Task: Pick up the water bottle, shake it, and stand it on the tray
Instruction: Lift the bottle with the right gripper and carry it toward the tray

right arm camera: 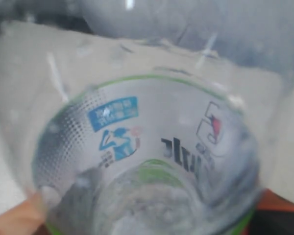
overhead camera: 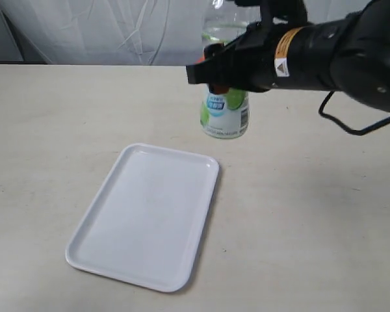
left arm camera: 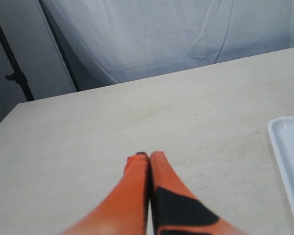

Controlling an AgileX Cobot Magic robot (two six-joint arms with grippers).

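Now, water bottle [overhead camera: 225, 117]: upright, just beyond the far right corner of the tray [overhead camera: 149, 214] and off it. Its cap is cut off by the exterior view's top edge. Whether its base touches the worktop [overhead camera: 312, 214] cannot be told.
Right gripper [overhead camera: 222, 81]: reaches in from the right, and its fingers [right arm camera: 19, 218] pinch the bottle at mid-height, above the label's visible part.
Right wrist view only: the bottle fills the picture. The label's blue patch and dark lettering show through clear plastic, with orange fingers at two corners.
Tray: flat on the worktop, nearer the camera than the bottle.
Left gripper [left arm camera: 149, 157]: seen only in the left wrist view. Its orange fingers are pressed together over the worktop, with one tray corner at the picture's edge.
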